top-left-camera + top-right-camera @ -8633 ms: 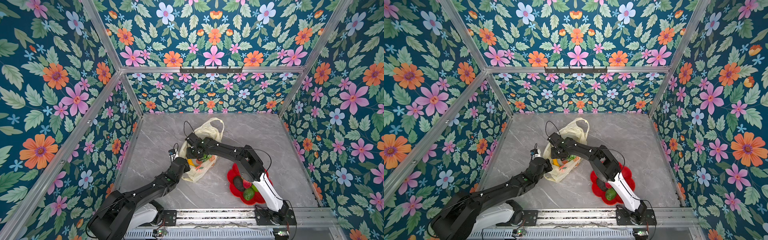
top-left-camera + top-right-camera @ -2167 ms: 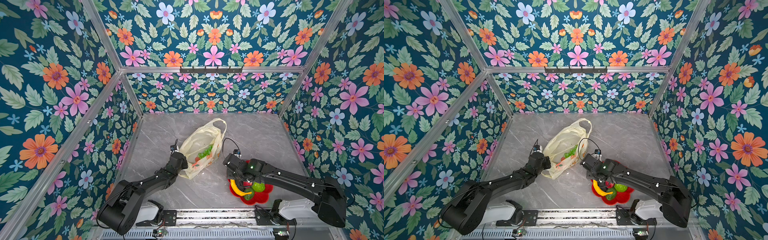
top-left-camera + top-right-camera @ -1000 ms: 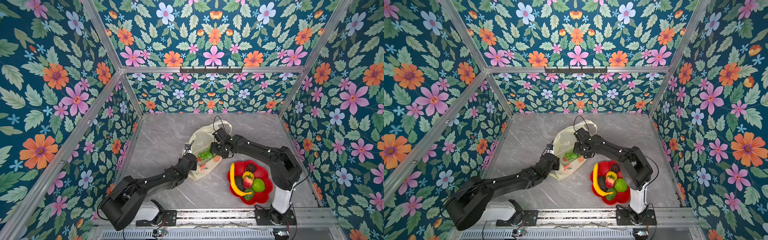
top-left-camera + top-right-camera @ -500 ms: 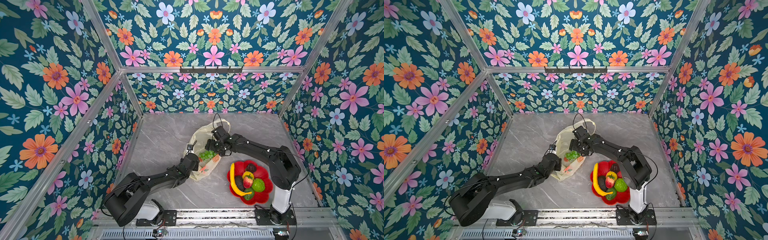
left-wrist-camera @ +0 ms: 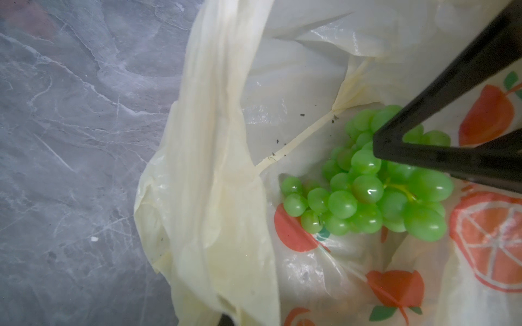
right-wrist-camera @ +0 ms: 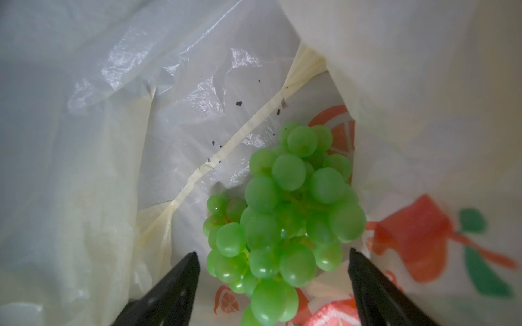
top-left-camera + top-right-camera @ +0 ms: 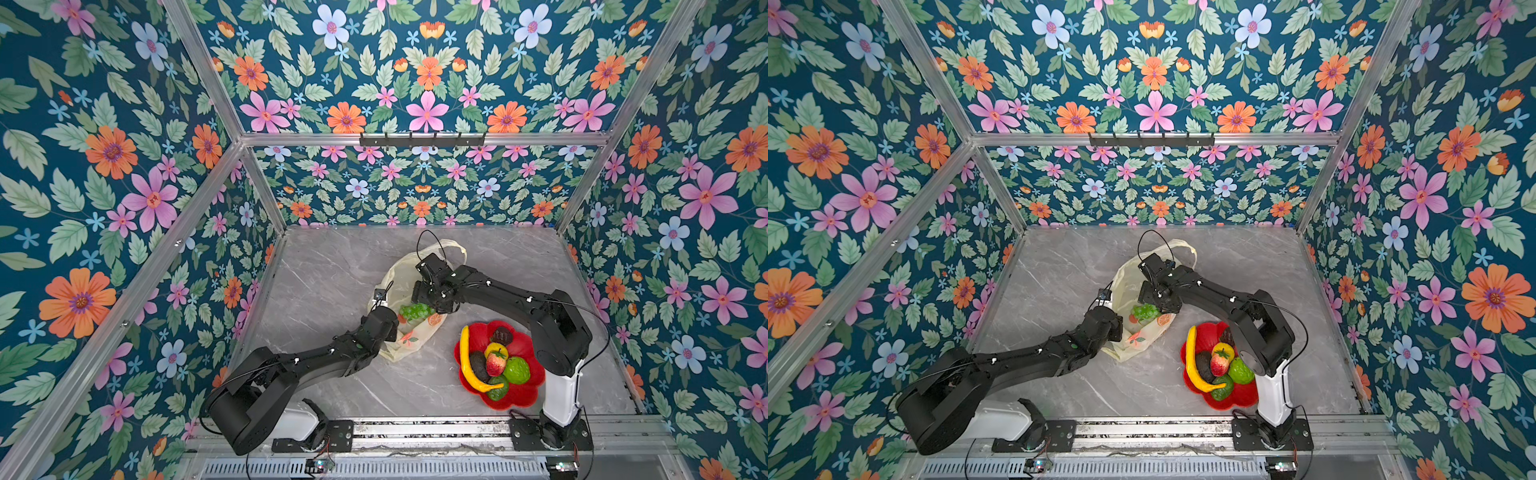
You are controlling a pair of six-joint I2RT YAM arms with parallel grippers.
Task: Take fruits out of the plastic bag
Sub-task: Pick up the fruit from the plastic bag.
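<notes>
Black L arm (image 7: 324, 357) lies low along the grey table (image 7: 332, 282), stretched fwd toward centre. My left gripper (image 7: 391, 322) is clamped fully shut on the near rim of the plastic bag (image 7: 403, 274). 1 bag, mouth held open. Inside it, on the bottom: 1 green grape bunch (image 6: 282, 214), the only fruit I see in there. R arm (image 7: 511, 299) is bent at the elbow, reaching back-left, wrist tipped down into the bag mouth. My right gripper (image 6: 272, 255) has jaws spread wide either side of the bunch, gripping nothing.

Right of bag: 1 red plate (image 7: 528, 397) w/ 7 fruits:
- 1 banana (image 7: 466, 361)
- 1 lemon (image 7: 496, 350)
- 1 strawberry (image 7: 495, 363)
- 1 green apple (image 7: 516, 370)
- 1 green avocado (image 7: 498, 390)
- 2 dark fruits (image 7: 478, 365)

Vs ~2 s ago: R arm was at the plate w/ the banana. Now the banana's lying on the plate and the arm's back in the bag.
</notes>
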